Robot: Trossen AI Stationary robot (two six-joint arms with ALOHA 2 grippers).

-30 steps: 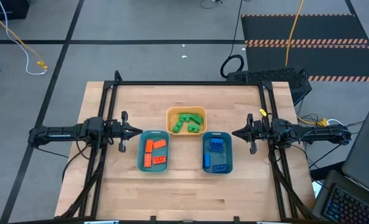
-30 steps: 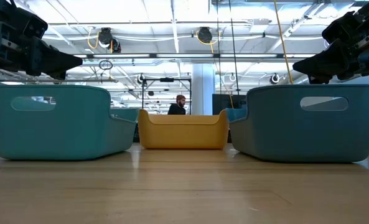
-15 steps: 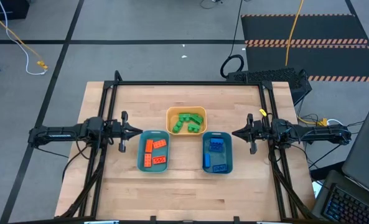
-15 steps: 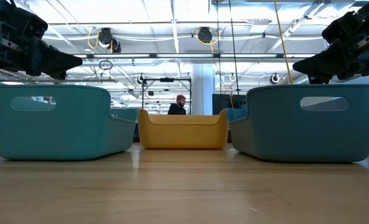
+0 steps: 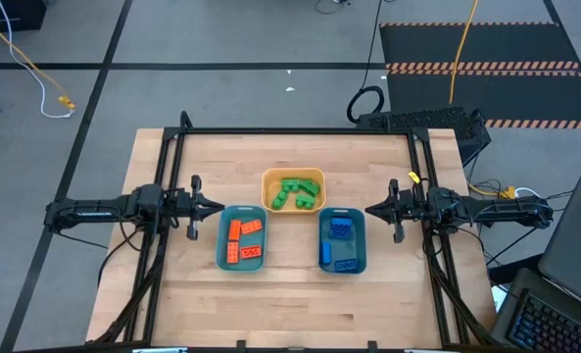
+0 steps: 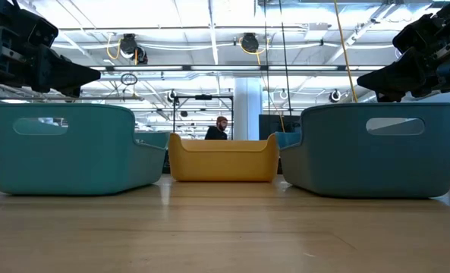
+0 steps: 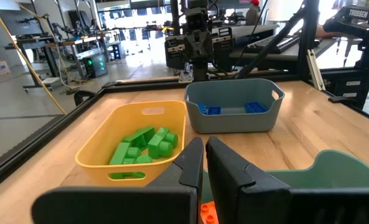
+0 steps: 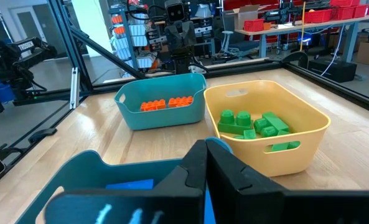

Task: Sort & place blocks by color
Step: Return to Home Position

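High view first: the blocks are chunky little plastic bricks with studs on top, kinda glossy, and they're all sorted by color. The orange blocks (image 5: 244,241) lie in the left teal bin (image 5: 221,257). The green blocks (image 5: 297,193) are heaped in the yellow bin (image 5: 266,191), which sits a bit farther back in the middle. The blue blocks (image 5: 341,231) sit in the right teal bin (image 5: 363,247). The bins are smooth plastic tubs with rounded corners, on a pale wood-plank counter (image 5: 290,304). The left pincer (image 5: 219,207) hangs just left of the left bin and the right pincer (image 5: 368,210) just right of the right bin, both pointing inward.

Low view: only the bin walls show, the teal ones with slot handles. A person (image 6: 220,127) is far off behind the yellow bin.

Left wrist view: the fingers are pinched down to a thin slit, gripping nothing.

Right wrist view: the fingers are pressed flat together, empty too.
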